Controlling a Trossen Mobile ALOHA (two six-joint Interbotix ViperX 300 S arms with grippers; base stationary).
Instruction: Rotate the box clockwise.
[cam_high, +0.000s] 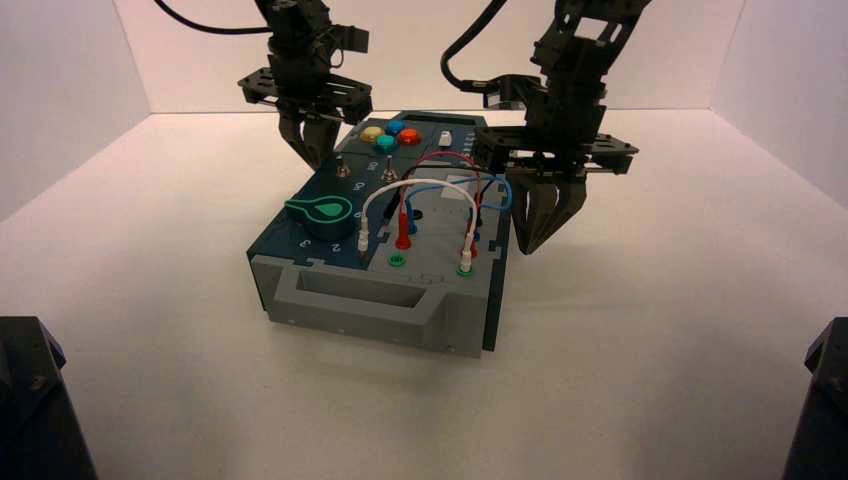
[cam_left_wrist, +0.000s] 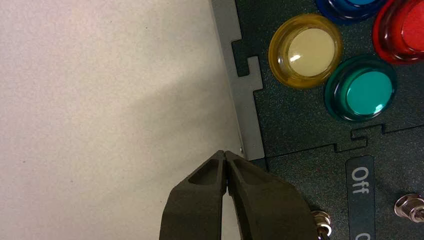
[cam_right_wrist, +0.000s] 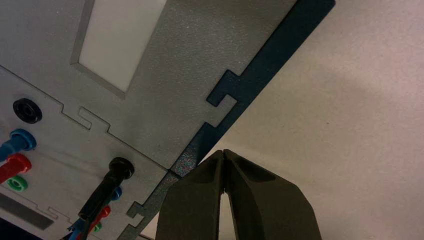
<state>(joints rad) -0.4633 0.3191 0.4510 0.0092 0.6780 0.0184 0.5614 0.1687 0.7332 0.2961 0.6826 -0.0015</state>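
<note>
Here's the box (cam_high: 345, 312), out on the table (cam_high: 620, 330), sitting a touch left of centre, its near end toward us and its length running away to the far side, slightly skewed. The left gripper (cam_high: 318, 150) is down at the box's left edge, beside the switches (cam_high: 389, 175), fingertips together! And over on the other flank, the right gripper (cam_high: 535, 235) hangs at the right edge, fingertips together too, just past the wires (cam_high: 420, 182). Whether either one is touching the box, I cannot tell.

On top of the box, at the far left, a cluster of four buttons: yellow (cam_left_wrist: 311, 52), blue (cam_high: 396, 128), green (cam_left_wrist: 369, 93) and red (cam_high: 409, 136). The green knob (cam_high: 328, 210) holds the near left corner. Across on the near right, the wires loop up in white, red, blue and black, and there's a pale panel (cam_right_wrist: 120, 40) set into the grey part beyond the sockets (cam_right_wrist: 27, 110). One handle (cam_high: 350, 288) spans the near end, another (cam_high: 440, 118) the far end.
</note>
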